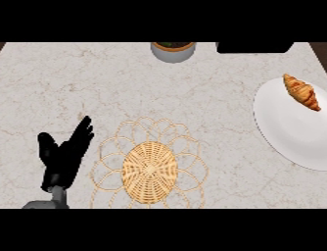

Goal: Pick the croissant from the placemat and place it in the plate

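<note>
The golden-brown croissant (301,91) already lies on the white round plate (296,132), near its upper rim, long axis running eleven to five. The black left hand (63,156) rests spread and empty, at nine o'clock beside the woven wicker placemat (151,169); the croissant sits toward its two o'clock. The right hand is not visible. A grey pot (172,51), possibly holding a plant, stands far off at twelve.

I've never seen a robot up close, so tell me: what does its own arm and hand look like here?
Only the left hand shows, at the view's lower left. It is matte black all over, with slim fingers and a thick thumb, much like a gloved human hand. Below the wrist a short grey forearm begins. No cables or markings are visible. The right hand is out of view.
</note>
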Motion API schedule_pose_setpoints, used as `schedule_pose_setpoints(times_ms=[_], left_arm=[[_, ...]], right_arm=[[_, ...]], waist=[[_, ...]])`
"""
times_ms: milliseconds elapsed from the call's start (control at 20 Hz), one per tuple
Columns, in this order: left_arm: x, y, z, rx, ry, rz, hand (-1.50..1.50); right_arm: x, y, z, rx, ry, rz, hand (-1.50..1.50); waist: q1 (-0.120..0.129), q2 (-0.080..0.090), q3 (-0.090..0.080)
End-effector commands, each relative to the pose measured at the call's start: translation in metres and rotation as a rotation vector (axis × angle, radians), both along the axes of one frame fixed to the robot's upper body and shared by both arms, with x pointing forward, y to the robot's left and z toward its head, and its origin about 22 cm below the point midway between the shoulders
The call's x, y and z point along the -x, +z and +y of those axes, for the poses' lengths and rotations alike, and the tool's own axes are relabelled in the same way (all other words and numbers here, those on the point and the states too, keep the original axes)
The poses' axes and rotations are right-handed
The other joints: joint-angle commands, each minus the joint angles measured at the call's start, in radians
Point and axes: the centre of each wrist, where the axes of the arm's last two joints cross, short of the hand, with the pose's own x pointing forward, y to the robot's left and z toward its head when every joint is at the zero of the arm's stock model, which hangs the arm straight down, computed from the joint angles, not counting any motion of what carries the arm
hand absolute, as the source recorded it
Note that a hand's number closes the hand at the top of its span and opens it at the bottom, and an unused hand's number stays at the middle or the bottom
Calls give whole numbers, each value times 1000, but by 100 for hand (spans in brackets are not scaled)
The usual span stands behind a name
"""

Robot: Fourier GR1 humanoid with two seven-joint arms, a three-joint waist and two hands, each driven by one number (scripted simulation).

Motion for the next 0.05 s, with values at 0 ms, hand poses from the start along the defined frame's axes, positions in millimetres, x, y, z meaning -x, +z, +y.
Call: schedule_pose_setpoints(times_ms=[0], left_arm=[[29,-14,-9,8,-10,16,0]], right_arm=[[14,5,-5,7,-10,10,-150]], waist=[[7,5,-2]])
